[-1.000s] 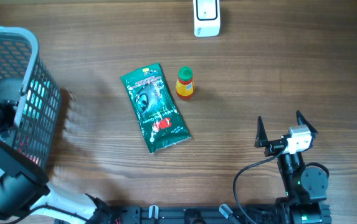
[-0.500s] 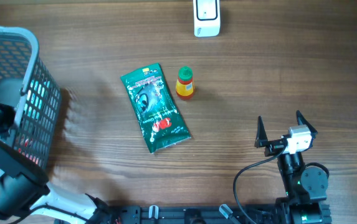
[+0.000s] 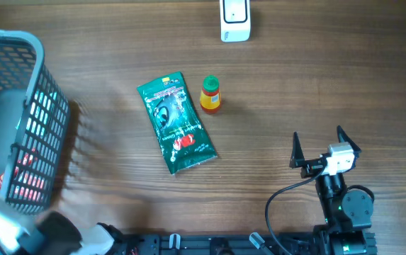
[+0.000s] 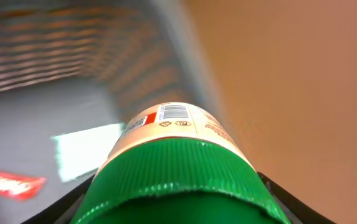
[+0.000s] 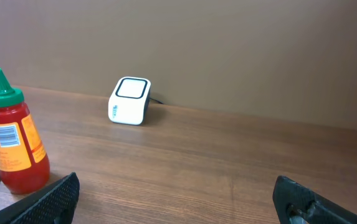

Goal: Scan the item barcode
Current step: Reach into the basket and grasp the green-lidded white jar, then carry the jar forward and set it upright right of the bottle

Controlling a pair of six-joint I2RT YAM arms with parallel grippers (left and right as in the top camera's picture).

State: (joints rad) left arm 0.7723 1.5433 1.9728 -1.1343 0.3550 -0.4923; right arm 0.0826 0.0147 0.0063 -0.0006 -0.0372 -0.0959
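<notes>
Left gripper holds a green-capped bottle above the basket; right gripper stands wide near the bench's right edge.

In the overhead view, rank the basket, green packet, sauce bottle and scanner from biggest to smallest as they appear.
1. basket
2. green packet
3. scanner and sauce bottle: these look about alike, and the scanner is cut off at the frame edge.

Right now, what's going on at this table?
The left gripper is clamped on a green-capped bottle, its barcode facing the wrist camera, by the grey basket. The right gripper sits open and empty near the front edge. A green pouch and a red sauce bottle sit mid-table, and nothing is at the white barcode scanner yet.
</notes>
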